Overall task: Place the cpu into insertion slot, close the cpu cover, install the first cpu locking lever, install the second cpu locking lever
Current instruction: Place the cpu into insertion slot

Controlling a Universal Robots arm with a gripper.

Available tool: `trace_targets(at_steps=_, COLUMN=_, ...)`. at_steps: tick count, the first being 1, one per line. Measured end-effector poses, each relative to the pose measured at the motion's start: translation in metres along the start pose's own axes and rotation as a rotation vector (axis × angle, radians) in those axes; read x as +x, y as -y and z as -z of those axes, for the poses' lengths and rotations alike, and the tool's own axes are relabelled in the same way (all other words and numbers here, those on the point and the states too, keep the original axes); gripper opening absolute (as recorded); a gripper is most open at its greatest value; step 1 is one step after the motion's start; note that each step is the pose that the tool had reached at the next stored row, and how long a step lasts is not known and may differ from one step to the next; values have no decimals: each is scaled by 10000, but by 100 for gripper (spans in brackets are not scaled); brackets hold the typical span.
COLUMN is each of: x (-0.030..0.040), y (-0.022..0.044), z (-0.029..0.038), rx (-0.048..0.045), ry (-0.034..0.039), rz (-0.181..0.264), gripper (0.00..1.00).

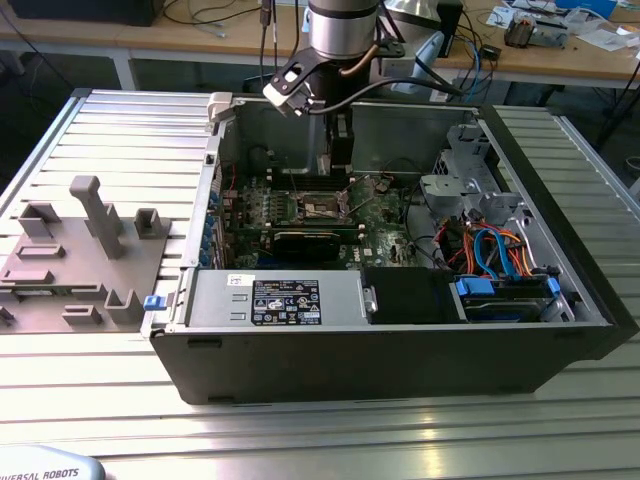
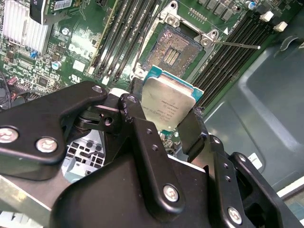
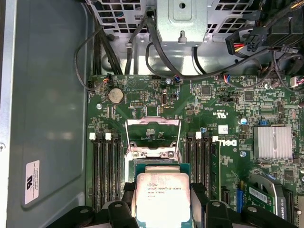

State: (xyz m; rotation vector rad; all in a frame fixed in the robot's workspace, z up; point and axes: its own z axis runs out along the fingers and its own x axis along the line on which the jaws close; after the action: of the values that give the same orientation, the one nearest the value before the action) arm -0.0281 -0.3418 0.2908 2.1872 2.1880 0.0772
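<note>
Tower case [image 1: 560,250] lies open on its side on a ribbed metal table [image 1: 300,430] in the exterior view. The arm reaches down into it, and the gripper [image 1: 340,160] hangs just above the green motherboard [image 1: 385,240], near the insertion slot [image 1: 325,207]. A grey fixture tray [image 1: 80,255] sits on the table at the exterior view's left, right beside the case.

In the second wrist view the black fingers [image 2: 190,130] are drawn in to the chip's width and pinch the cpu [image 2: 168,102] by two opposite edges, silver top facing the camera. The insertion slot [image 2: 173,50] lies uncovered beyond it, its dark centre bare; the chip is not seated. A thin locking lever [image 2: 236,45] juts out beside the slot, over the memory slots [image 2: 232,57].

In the first wrist view the cpu [image 3: 163,194] is clamped in the gripper [image 3: 163,202]. Just past it the cpu cover [image 3: 153,124] stands flipped up, between two banks of memory slots [image 3: 107,171]. A finned heat sink [image 3: 272,142] sits off to one side.
</note>
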Motion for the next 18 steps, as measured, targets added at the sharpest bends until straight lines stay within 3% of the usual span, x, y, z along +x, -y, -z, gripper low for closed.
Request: trace_targets(at_steps=18, x=7, y=12, z=-44, rx=0, ry=1, rz=-1, gripper=54)
